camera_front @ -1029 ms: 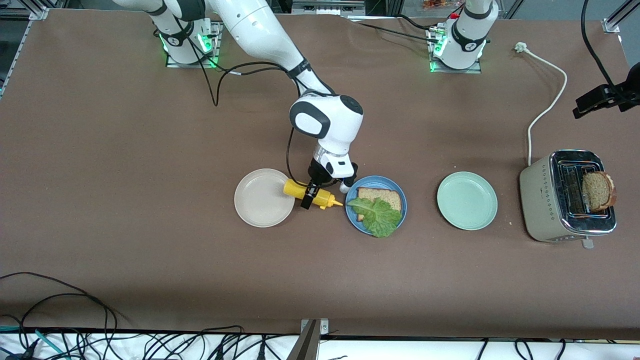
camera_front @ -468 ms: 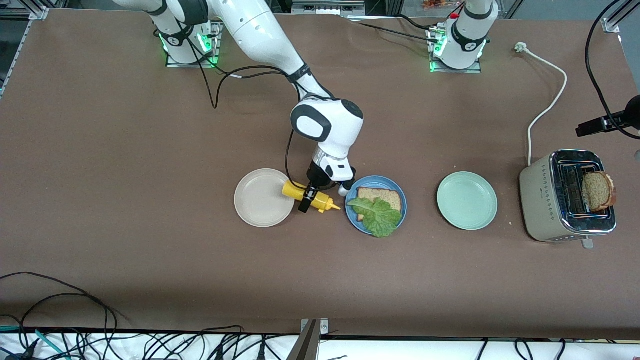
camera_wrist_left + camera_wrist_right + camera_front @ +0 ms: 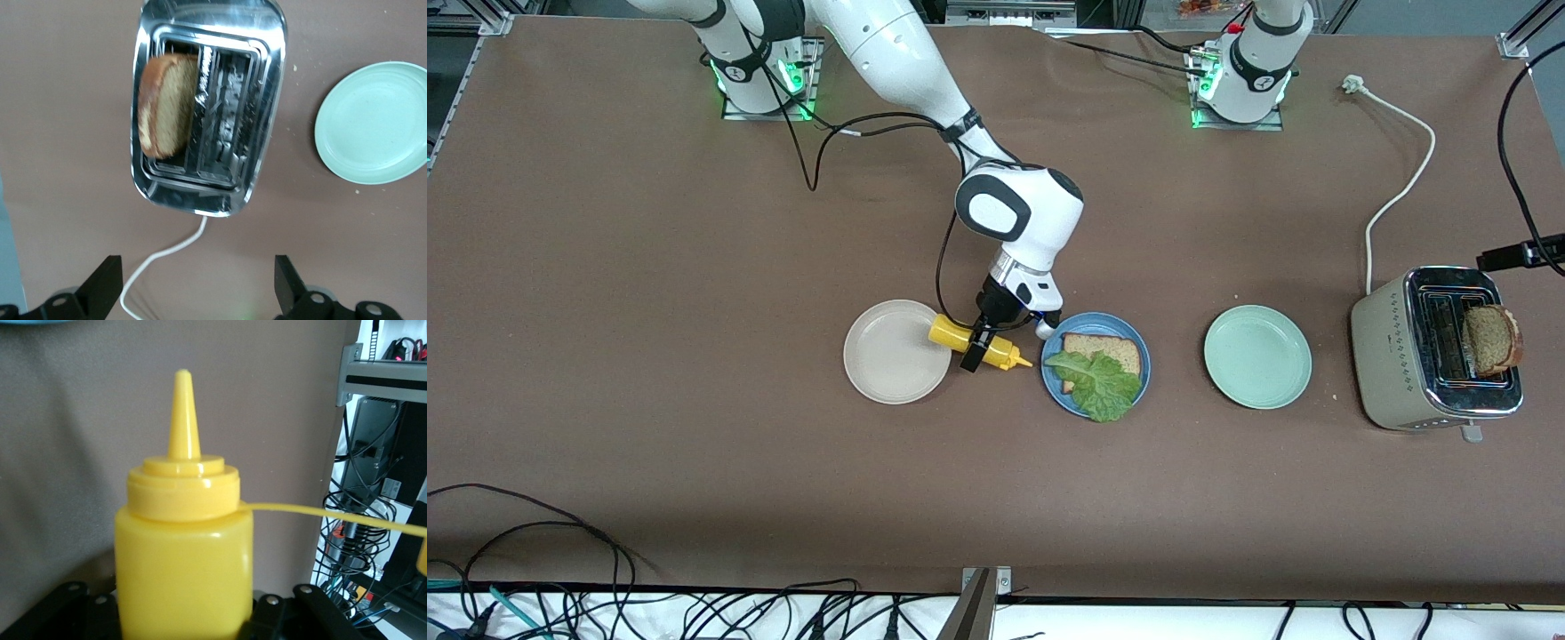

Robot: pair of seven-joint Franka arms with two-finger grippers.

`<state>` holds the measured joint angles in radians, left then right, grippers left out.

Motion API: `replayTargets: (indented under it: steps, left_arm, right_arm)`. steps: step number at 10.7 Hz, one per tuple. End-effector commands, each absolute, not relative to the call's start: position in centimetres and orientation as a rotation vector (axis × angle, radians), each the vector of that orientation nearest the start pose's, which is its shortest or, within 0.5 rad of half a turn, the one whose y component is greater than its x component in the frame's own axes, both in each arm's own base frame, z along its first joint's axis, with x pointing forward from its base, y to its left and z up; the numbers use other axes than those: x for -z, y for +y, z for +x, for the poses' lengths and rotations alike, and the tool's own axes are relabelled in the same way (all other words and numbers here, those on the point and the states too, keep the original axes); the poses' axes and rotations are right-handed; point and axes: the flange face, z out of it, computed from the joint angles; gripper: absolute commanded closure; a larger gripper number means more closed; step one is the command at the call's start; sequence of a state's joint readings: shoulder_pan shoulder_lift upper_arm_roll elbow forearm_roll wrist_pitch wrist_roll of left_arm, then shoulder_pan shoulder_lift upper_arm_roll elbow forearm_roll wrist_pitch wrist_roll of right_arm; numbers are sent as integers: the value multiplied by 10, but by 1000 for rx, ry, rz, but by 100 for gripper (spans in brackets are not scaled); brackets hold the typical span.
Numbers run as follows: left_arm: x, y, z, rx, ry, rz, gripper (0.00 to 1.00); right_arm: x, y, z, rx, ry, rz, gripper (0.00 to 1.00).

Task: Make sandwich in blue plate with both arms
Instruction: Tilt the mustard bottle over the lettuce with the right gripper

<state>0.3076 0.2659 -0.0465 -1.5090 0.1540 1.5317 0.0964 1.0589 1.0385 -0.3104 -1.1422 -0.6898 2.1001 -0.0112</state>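
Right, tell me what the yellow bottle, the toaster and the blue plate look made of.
Yellow bottle, held by the right gripper: glossy, smooth plastic by its soft sheen and moulded cap.
Toaster, under the left gripper: mirror-polished metal top with reflections; the sides look matte cream, material unclear.
Blue plate: matte, even colour, likely plastic or melamine, possibly glazed ceramic.

My table is covered in plain brown, evenly lit. Black cables tangle along the frame's lower edge; aluminium framing sits at the upper left corner, a white power cord at upper right.
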Motion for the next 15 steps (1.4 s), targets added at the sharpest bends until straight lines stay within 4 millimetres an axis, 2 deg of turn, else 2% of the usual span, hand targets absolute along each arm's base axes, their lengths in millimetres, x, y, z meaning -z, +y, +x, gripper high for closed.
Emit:
replayTargets:
  steps: [1, 2, 4, 6, 9, 10, 12, 13, 14, 15]
  left_arm:
    - [-481, 207, 610, -333, -70, -3012, 0]
    - [-472, 226, 610, -328, -38, -2998, 0]
    - [-461, 248, 611, -286, 7, -3012, 0]
    - [-459, 252, 614, -258, 13, -3009, 0]
    - [-438, 259, 621, -238, 17, -3008, 0]
    - [-428, 259, 626, -223, 33, -3012, 0]
    - [-415, 261, 630, -222, 49, -3016, 0]
    - [-414, 263, 629, -220, 45, -3016, 0]
    - [-410, 265, 629, -229, 48, -3019, 5]
    - [-405, 267, 629, -235, 46, -3022, 9]
  right_arm:
    - [-194, 565, 527, -351, 1386, 1772, 100]
    - [-188, 571, 519, -351, 1401, 1745, 100]
    - [-187, 571, 518, -343, 1411, 1727, 100]
    - [-190, 571, 519, -352, 1412, 1678, 100]
    - [-204, 569, 523, -337, 1411, 1671, 100]
    - [-218, 568, 527, -339, 1410, 1683, 100]
    - [-278, 558, 540, -315, 1429, 1848, 100]
    - [-312, 548, 547, -286, 1443, 1906, 100]
    - [-349, 533, 556, -276, 1431, 1971, 100]
    - [-377, 511, 565, -236, 1419, 2044, 100]
